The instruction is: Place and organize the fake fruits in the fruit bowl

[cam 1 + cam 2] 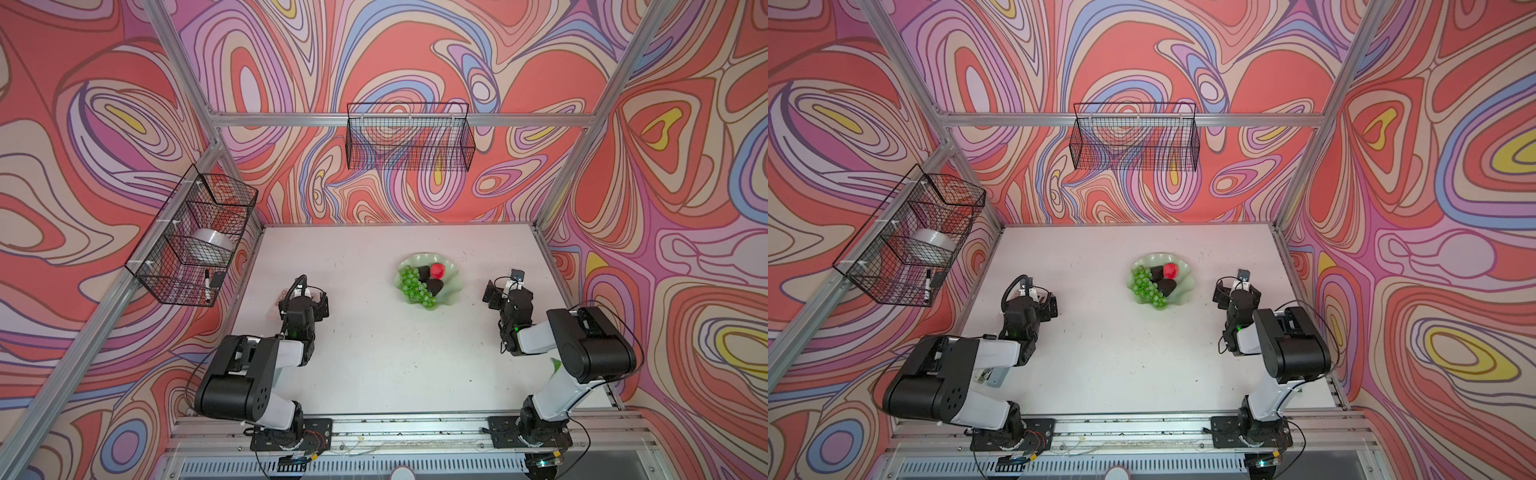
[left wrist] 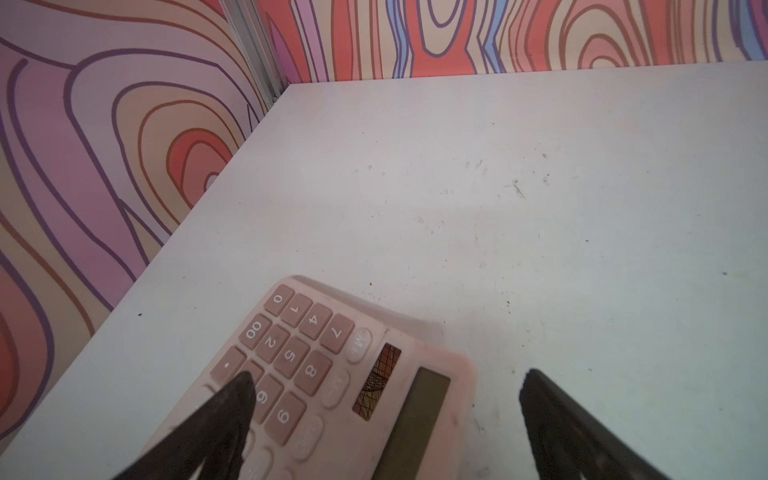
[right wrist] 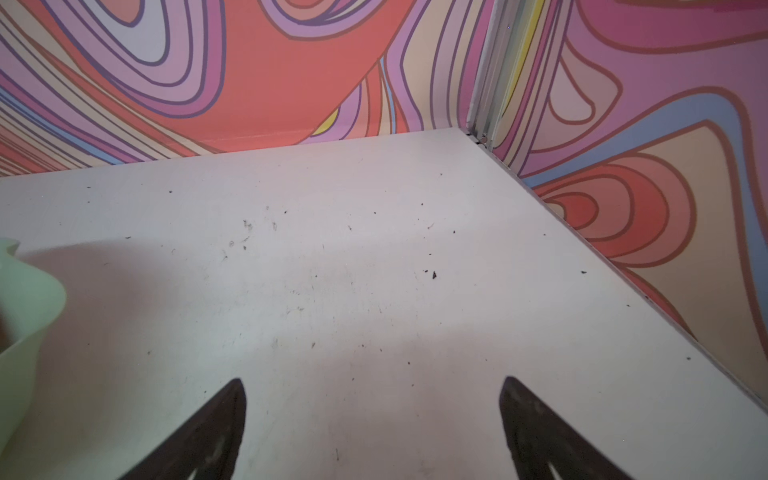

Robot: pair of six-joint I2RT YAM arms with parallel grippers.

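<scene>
The pale mint-green fruit bowl (image 1: 454,288) (image 1: 1187,288) sits right of the table's middle in both top views. Inside it lie the green grape bunch (image 1: 412,286) (image 1: 1143,286), two dark avocados (image 1: 424,272) (image 1: 435,286) and the red strawberry (image 1: 437,270) (image 1: 1170,270). My left gripper (image 1: 305,293) (image 2: 387,374) hovers open over the table's left side, well away from the bowl. To the bowl's right is my right gripper (image 1: 509,286) (image 3: 374,379), open over bare table and holding nothing. The right wrist view catches only the bowl's wavy rim (image 3: 25,299).
A pink calculator (image 2: 332,374) (image 1: 275,305) lies under the left gripper. One black wire basket (image 1: 409,137) hangs on the back wall; another (image 1: 195,237) on the left wall holds a white bowl and a marker. A green packet (image 1: 555,365) peeks from under the right arm.
</scene>
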